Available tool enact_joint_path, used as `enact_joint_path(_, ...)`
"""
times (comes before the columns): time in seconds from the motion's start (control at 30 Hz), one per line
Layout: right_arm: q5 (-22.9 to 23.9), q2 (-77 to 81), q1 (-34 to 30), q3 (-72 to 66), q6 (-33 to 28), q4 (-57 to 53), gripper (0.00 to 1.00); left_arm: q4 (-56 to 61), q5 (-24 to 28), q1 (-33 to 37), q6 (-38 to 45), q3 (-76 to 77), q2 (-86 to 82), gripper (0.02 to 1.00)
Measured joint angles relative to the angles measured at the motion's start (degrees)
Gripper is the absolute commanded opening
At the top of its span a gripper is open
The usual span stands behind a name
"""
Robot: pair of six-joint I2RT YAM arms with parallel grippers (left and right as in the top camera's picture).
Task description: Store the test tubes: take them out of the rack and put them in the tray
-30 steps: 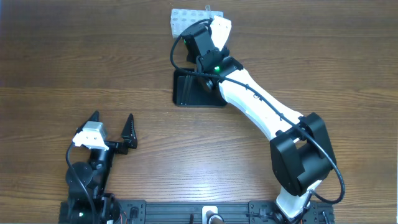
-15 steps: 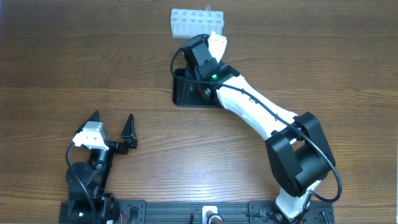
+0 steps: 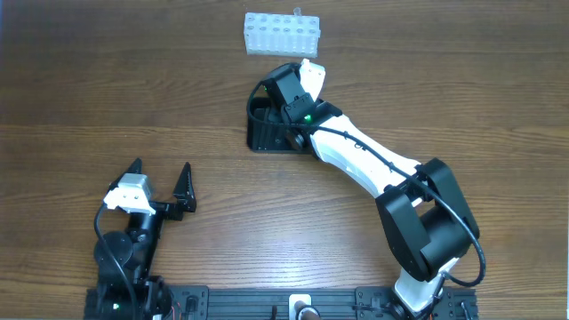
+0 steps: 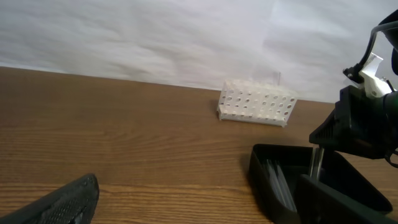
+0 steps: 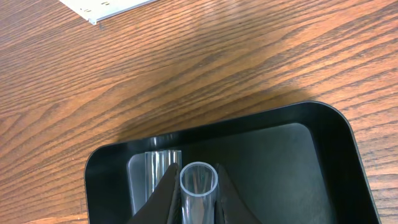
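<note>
Test tubes (image 5: 158,165) partly stored: some lying along one side of the black tray (image 3: 260,140). Beyond the tray, well apart from it, white rack (image 3: 281,34). On the tray's opposite side, also well apart, left gripper (image 3: 160,171) spread wide and idle. Over the tray, right gripper (image 5: 198,198) narrowed on one upright test tube (image 5: 198,179). Has drawn back from the rack to above the tray within the last second. Carry looks done, so lowering and letting go should come next.

The rack (image 3: 281,33) was white, the tray (image 5: 280,168) black, the test tube (image 5: 199,186) clear, and the table (image 3: 107,89) brown with wood grain.
</note>
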Motion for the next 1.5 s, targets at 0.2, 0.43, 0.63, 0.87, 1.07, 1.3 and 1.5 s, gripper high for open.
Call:
enact_joint_path(0.2, 0.0, 0.0, 0.0, 0.0, 0.1, 0.3, 0.163, 0.0, 0.0, 0.0, 0.0, 0.0, 0.0, 1.0)
enact_joint_path(0.43, -0.5, 0.0, 0.0, -0.1, 0.1, 0.4, 0.384, 0.0, 0.0, 0.0, 0.0, 0.0, 0.0, 1.0)
enact_joint_path(0.63, -0.7, 0.0, 0.0, -0.1, 0.1, 0.4, 0.424, 0.0, 0.0, 0.0, 0.0, 0.0, 0.0, 1.0)
enact_joint_path(0.87, -0.9, 0.0, 0.0, -0.1, 0.0, 0.4, 0.382, 0.0, 0.0, 0.0, 0.0, 0.0, 0.0, 1.0)
enact_joint_path(1.07, -0.9, 0.0, 0.0, -0.3, 0.1, -0.6, 0.435, 0.0, 0.0, 0.0, 0.0, 0.0, 0.0, 1.0)
enact_joint_path(1.3, -1.1, 0.0, 0.0, -2.5, 0.1, -0.7, 0.496, 0.0, 0.0, 0.0, 0.0, 0.0, 0.0, 1.0)
enact_joint_path(1.5, -1.1, 0.0, 0.0, -3.5, 0.1, -0.7, 0.566, 0.0, 0.0, 0.0, 0.0, 0.0, 0.0, 1.0)
